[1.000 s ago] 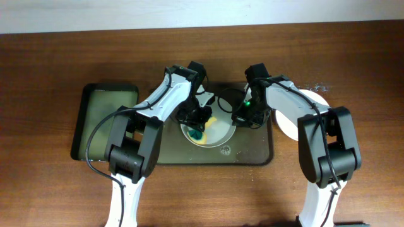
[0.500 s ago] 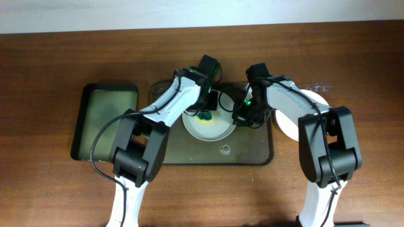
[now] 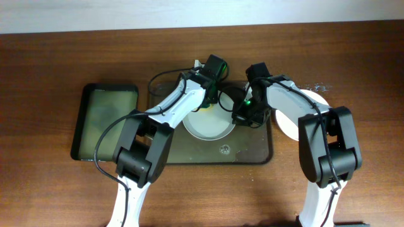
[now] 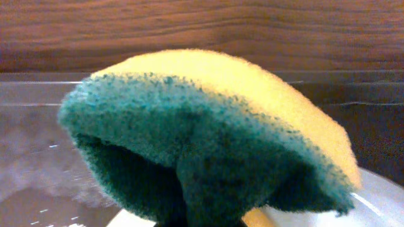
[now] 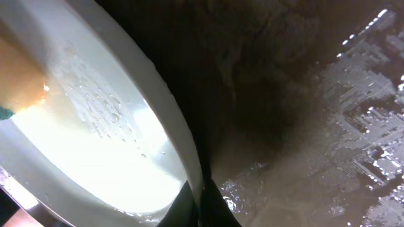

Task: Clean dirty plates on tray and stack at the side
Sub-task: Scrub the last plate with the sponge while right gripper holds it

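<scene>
Change: Over the last second your left gripper (image 3: pixel 211 99) has carried the sponge (image 4: pixel 208 145) from the middle of the plate (image 3: pixel 208 124) out to its far rim.
Plate surface: From overhead the plate now reads as plain white, with no yellow streaks where the sponge passed. The right wrist view shows a wet, pale surface with droplets.
Meaning for the task: This plate looks close to clean. You would likely finish the far rim next, then move the plate out to the side.
Left gripper: It is clamped on the sponge, squeezing it into a fold with the green scouring face up and the yellow face down. The fingers themselves are hidden under the sponge, so you cannot see how narrow the gap is.
Right gripper: Your right gripper (image 3: pixel 245 115) has not moved. Its fingers are pinched almost together on the plate's right rim, steadying it.
Plate location: It lies in the tray (image 3: pixel 252 154), towards the far centre, on a wet tray floor.
Second plate: A second plate (image 3: pixel 314 104) sits on the table (image 3: pixel 50 63) just right of the tray, partly hidden by your right arm.
Smaller black tray: The smaller black tray (image 3: pixel 104 120) lies to the left, untouched.
</scene>
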